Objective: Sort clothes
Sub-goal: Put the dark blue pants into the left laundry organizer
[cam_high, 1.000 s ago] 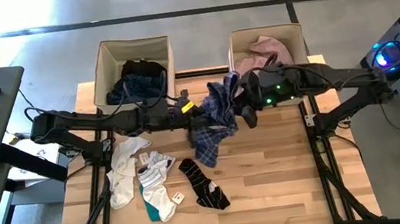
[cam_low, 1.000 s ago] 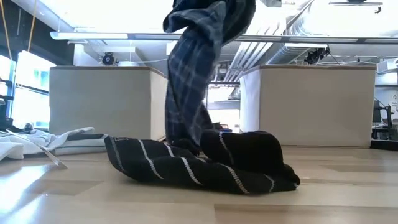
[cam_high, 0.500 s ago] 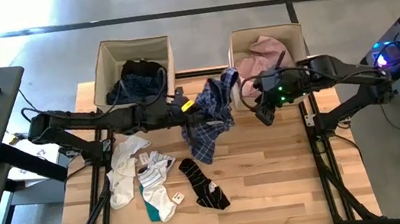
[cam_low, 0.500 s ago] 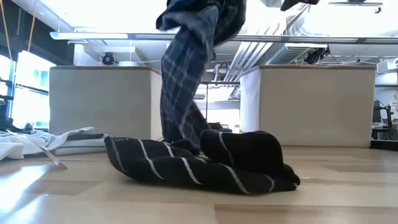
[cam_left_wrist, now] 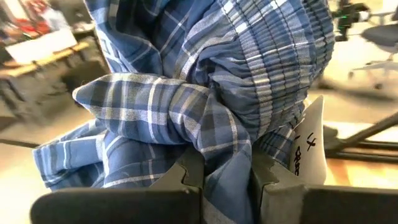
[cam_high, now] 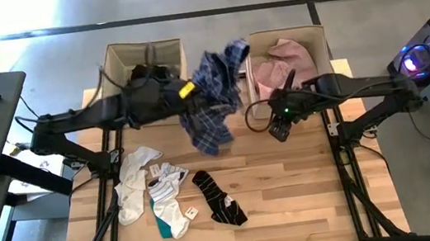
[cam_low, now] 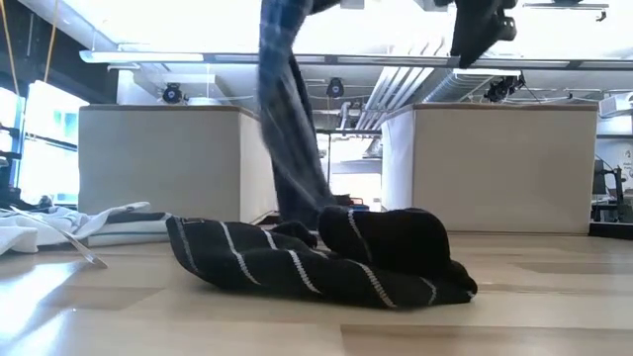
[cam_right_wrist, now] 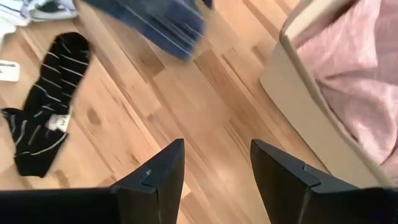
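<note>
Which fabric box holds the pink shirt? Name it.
The beige box in front of the right arm holds the pale pink shirt; the other box holds dark garments.

Blue-white plaid shirt (cam_high: 213, 96) bunched and hanging above the table between the two boxes, tail drooping down. Pale pink shirt (cam_high: 286, 61) crumpled in one box, dark garments (cam_high: 148, 83) heaped in the other. Black striped socks (cam_high: 218, 196) and white and teal socks (cam_high: 158, 196) flat on the wood.

Bright, even overhead light on the worktop (cam_high: 290, 185) — soft shadows only. Ceiling lights glare white across the low view, and the plaid shirt (cam_low: 282, 119) smears with motion blur — the left wrist view's background is soft.
</note>
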You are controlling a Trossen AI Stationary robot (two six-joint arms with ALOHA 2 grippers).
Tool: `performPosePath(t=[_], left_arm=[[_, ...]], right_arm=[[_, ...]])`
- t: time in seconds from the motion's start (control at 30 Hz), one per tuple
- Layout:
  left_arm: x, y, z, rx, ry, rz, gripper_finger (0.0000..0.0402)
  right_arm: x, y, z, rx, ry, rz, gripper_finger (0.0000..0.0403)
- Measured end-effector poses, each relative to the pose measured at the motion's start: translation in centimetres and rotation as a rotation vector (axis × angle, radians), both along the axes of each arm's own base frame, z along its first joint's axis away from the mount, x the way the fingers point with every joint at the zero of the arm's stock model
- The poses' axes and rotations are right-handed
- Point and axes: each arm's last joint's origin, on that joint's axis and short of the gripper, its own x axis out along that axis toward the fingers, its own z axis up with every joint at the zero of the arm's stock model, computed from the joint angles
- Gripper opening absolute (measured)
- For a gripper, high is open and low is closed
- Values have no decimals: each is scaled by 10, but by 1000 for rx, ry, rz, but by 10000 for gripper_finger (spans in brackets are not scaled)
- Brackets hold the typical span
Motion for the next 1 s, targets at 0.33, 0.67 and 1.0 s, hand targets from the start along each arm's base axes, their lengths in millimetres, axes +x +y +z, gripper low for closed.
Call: performPosePath(t=[0.33,0.67,1.0], left_arm=[[-53,13,102,235,-216,119,32],[-115,33,166,556,-300,355,32],[-144,75,164,599,-67,669,33]], right_arm=[[18,0,-32,8,-108,-10,172],[25,0,-39,23,-169,-19,172],[27,0,-37,23,-204,-18,172]])
